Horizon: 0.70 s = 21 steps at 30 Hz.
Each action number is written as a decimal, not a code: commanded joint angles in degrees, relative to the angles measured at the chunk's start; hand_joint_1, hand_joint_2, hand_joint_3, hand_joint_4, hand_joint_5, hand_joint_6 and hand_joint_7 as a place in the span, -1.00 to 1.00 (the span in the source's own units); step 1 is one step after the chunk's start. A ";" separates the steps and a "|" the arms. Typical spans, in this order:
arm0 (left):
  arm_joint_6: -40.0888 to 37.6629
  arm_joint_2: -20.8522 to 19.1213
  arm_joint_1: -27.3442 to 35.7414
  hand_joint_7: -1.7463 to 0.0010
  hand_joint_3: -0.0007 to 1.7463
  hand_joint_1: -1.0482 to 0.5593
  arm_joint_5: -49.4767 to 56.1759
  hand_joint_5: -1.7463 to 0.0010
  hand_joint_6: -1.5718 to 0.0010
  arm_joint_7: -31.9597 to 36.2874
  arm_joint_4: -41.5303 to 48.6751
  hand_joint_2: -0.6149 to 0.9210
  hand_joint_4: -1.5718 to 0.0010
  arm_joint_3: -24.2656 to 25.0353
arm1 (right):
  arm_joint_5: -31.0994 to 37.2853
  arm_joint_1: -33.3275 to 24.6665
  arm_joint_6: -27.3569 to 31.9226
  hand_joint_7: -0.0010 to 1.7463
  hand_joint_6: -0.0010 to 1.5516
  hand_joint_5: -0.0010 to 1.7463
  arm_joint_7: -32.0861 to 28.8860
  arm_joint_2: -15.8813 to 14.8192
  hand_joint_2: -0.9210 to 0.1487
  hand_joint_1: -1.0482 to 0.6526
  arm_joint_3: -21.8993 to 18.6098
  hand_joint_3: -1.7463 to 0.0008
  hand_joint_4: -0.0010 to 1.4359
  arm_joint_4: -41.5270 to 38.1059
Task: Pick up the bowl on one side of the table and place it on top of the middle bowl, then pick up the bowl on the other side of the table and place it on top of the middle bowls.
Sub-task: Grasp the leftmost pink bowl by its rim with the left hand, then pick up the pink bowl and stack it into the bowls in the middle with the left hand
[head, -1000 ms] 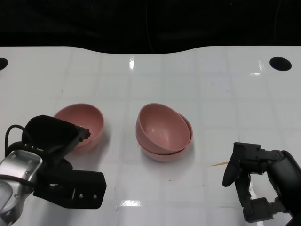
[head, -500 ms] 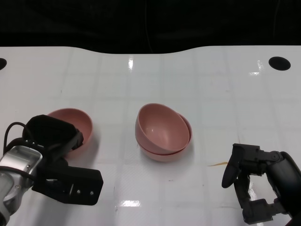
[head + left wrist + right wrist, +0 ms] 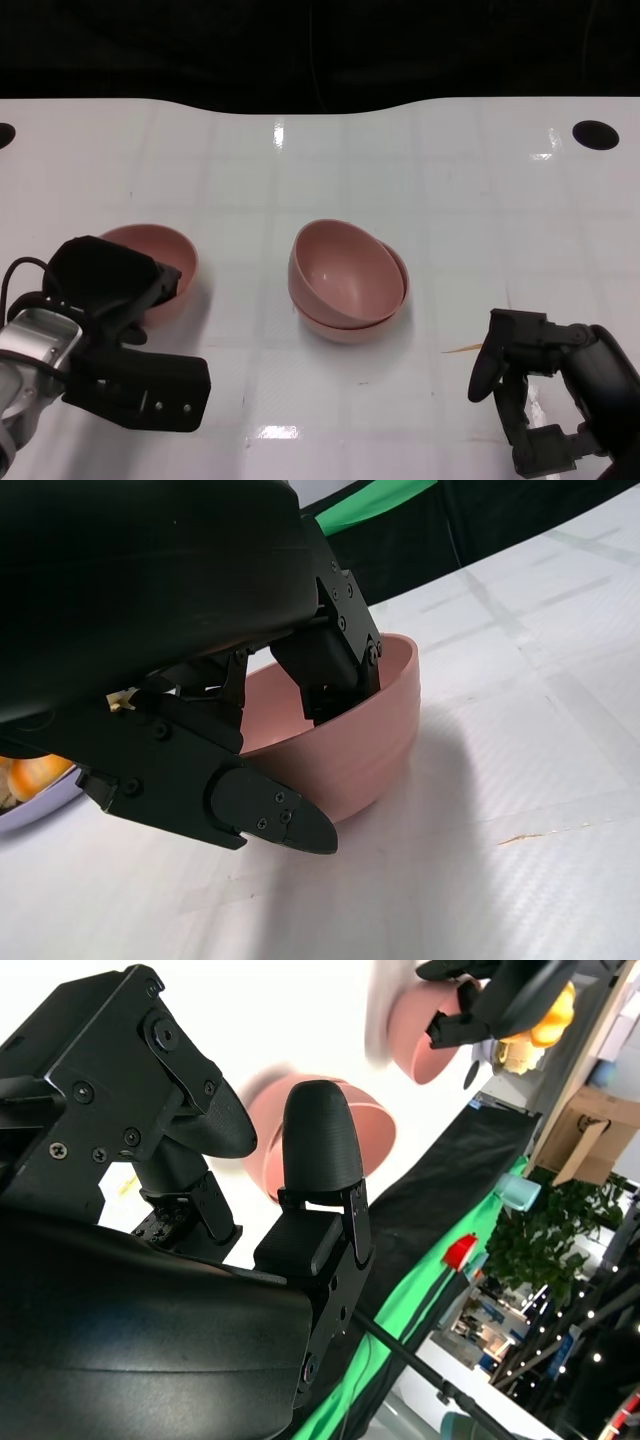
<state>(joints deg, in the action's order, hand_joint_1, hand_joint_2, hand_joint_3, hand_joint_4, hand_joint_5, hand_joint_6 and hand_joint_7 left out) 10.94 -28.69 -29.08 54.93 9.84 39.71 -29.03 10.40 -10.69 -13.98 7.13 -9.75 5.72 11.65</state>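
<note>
While our left hand (image 3: pixel 112 300) pinches the side bowl's (image 3: pixel 160 262) near rim, low over the counter (image 3: pixel 450 200) left of the middle stack (image 3: pixel 345 282), its shallow bite could slip; the top bowl there sits tilted. Our right hand (image 3: pixel 545 385) idles, fingers apart.

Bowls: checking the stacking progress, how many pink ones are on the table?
3: two stacked at the middle, the upper bowl tilted in the lower bowl, and the third bowl at the left robot hand.

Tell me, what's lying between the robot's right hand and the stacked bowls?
A thin yellowish sliver lies between right hand and stacked bowls, seen in the head view.
</note>
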 commanded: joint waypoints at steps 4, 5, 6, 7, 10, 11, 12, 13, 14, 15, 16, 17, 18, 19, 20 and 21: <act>1.76 -1.28 -1.18 -0.27 -0.85 -0.04 -2.40 -1.00 0.06 2.96 -0.08 1.00 0.05 1.01 | -0.10 0.60 -1.01 0.75 0.07 1.00 -0.61 -0.09 0.36 0.26 -0.42 -0.89 0.29 -0.69; 1.76 -1.52 -1.08 -0.18 -0.86 -0.05 -2.43 -1.00 0.04 3.05 -0.56 1.00 0.05 1.09 | -0.24 0.64 -0.98 0.75 0.07 1.00 -0.51 -0.11 0.36 0.26 -0.46 -0.89 0.29 -0.68; 1.78 -1.77 -0.91 0.03 -0.87 -0.06 -2.53 -1.00 -0.04 3.21 -1.12 1.00 0.05 1.28 | -0.41 0.67 -0.88 0.74 0.07 1.00 -0.37 -0.15 0.36 0.26 -0.49 -0.89 0.29 -0.62; 1.76 -1.96 -0.73 0.18 -0.85 -0.06 -2.68 -1.00 -0.10 3.26 -1.61 1.00 0.04 1.49 | -0.53 0.68 -0.81 0.74 0.07 1.00 -0.28 -0.18 0.36 0.26 -0.52 -0.89 0.29 -0.57; 0.91 -2.55 0.00 0.40 -0.83 -0.08 -2.97 -1.00 -0.18 1.88 -4.10 1.00 0.08 2.16 | -0.52 0.49 -0.37 0.74 0.06 1.00 -0.16 -0.33 0.36 0.25 -0.66 -0.89 0.28 -0.12; 0.67 -2.76 0.26 0.46 -0.86 -0.08 -3.04 -1.00 -0.21 1.34 -5.03 1.00 0.08 2.35 | -0.58 0.47 -0.48 0.74 0.07 1.00 -0.17 -0.34 0.36 0.25 -0.72 -0.89 0.28 -0.14; 0.48 -2.90 0.44 0.50 -0.86 -0.08 -3.11 -1.00 -0.21 0.97 -5.69 1.00 0.08 2.46 | -0.64 0.49 -0.58 0.75 0.07 1.00 -0.16 -0.35 0.36 0.25 -0.78 -0.89 0.28 -0.18; 0.54 -3.11 0.61 0.51 -0.86 -0.08 -3.27 -1.00 -0.21 0.96 -6.33 1.00 0.08 2.64 | -0.68 0.54 -0.53 0.75 0.07 1.00 -0.11 -0.38 0.36 0.26 -0.82 -0.89 0.28 -0.16; 0.64 -3.34 0.72 0.58 -0.88 -0.07 -3.26 -0.93 -0.25 1.22 -6.77 1.00 0.08 2.69 | -0.76 0.58 -0.48 0.75 0.07 1.00 -0.02 -0.39 0.36 0.26 -0.84 -0.89 0.28 -0.14; 0.76 -3.53 0.81 0.66 -0.91 -0.07 -3.32 -0.86 -0.30 1.45 -7.12 1.00 0.07 2.73 | -0.79 0.60 -0.42 0.75 0.07 1.00 0.05 -0.40 0.36 0.26 -0.85 -0.89 0.28 -0.09; 0.69 -3.75 0.99 0.70 -0.91 -0.07 -3.51 -0.82 -0.32 1.28 -7.86 1.00 0.07 2.90 | -0.82 0.62 -0.42 0.74 0.07 1.00 0.12 -0.42 0.36 0.26 -0.86 -0.89 0.28 -0.09; 0.41 -3.93 1.17 0.75 -0.92 -0.07 -3.65 -0.71 -0.35 0.87 -8.70 1.00 0.05 3.05 | -0.84 0.63 -0.48 0.74 0.07 1.00 0.16 -0.42 0.36 0.26 -0.87 -0.89 0.28 -0.13; 0.16 -4.11 1.37 0.78 -0.93 -0.07 -3.76 -0.67 -0.37 0.57 -9.73 1.00 0.03 3.25 | -0.86 0.58 -0.30 0.74 0.07 1.00 0.23 -0.42 0.36 0.26 -0.90 -0.89 0.28 -0.03; -0.05 -4.23 1.53 0.80 -0.96 -0.07 -3.81 -0.69 -0.41 0.36 -10.47 0.99 0.03 3.39 | -0.86 0.54 -0.15 0.74 0.07 1.00 0.28 -0.42 0.36 0.26 -0.92 -0.89 0.28 0.04; -0.25 -4.46 1.76 0.82 -0.97 -0.07 -3.73 -0.69 -0.42 0.01 -11.69 0.99 0.03 3.57 | -0.88 0.43 0.00 0.74 0.07 1.00 0.34 -0.44 0.36 0.26 -0.98 -0.89 0.28 0.29; -0.40 -4.64 1.97 0.83 -0.98 -0.06 -3.67 -0.70 -0.43 -0.29 -12.69 0.98 0.03 3.74 | -0.89 0.34 0.02 0.74 0.07 1.00 0.39 -0.47 0.36 0.26 -1.03 -0.89 0.28 0.46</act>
<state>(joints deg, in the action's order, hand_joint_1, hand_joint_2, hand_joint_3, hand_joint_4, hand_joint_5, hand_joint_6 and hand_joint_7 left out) 11.07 -31.67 -27.63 51.43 10.50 28.75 -26.24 10.35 -10.26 -14.29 7.29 -9.65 5.25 11.47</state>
